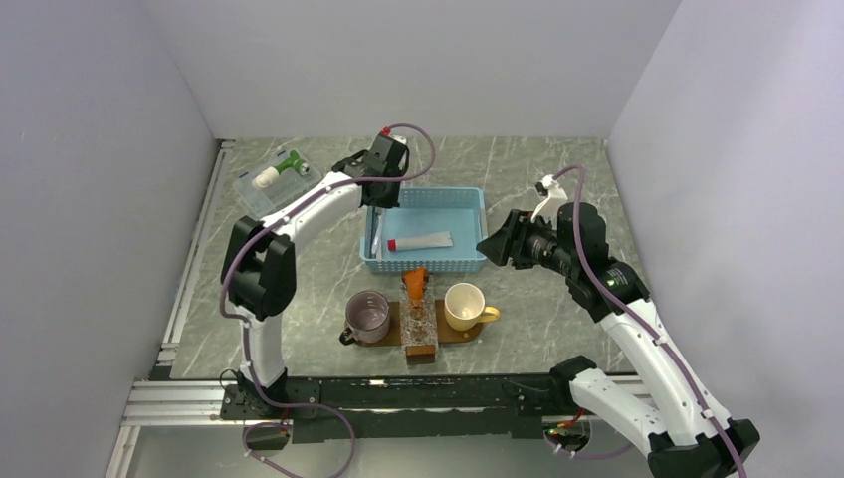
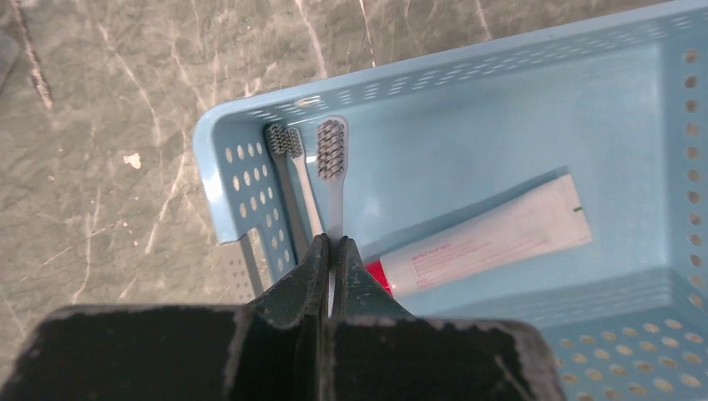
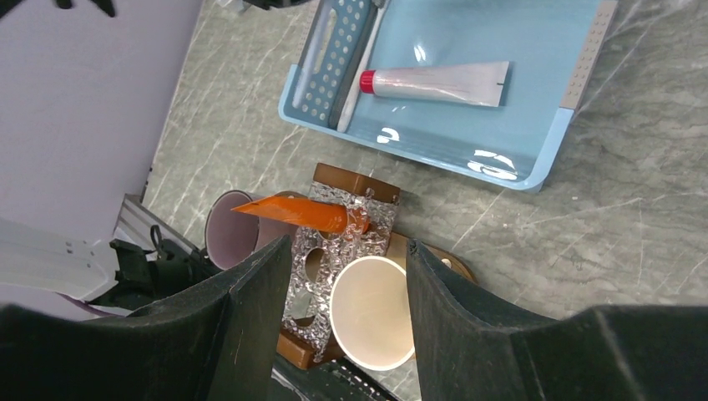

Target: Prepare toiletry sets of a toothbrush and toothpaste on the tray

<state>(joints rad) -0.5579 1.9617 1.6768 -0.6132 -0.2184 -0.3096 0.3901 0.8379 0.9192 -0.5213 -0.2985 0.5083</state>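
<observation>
Clamped fully shut with the left gripper on the slim handle of the toothbrush, head pointing into a corner of the light-blue basket. Held at the basket's left end, just beside two more brushes lying along the perforated left wall. Little room on that side, open basket floor on the other as far as a white tube with a red cap, lying slantwise.

Off the basket's right edge, hovering above bare worktop: the right gripper, jaws about half open, nothing between them.

Nearer the worktop's front edge, on the tray: the toothpaste, orange, propped at a tilt in a clear crinkled holder. Flanked by a purple mug on the left and a cream mug on the right, both close in.

At the worktop's far left corner, well apart: a clear box.

Between basket and tray, only a narrow strip of free marble.
</observation>
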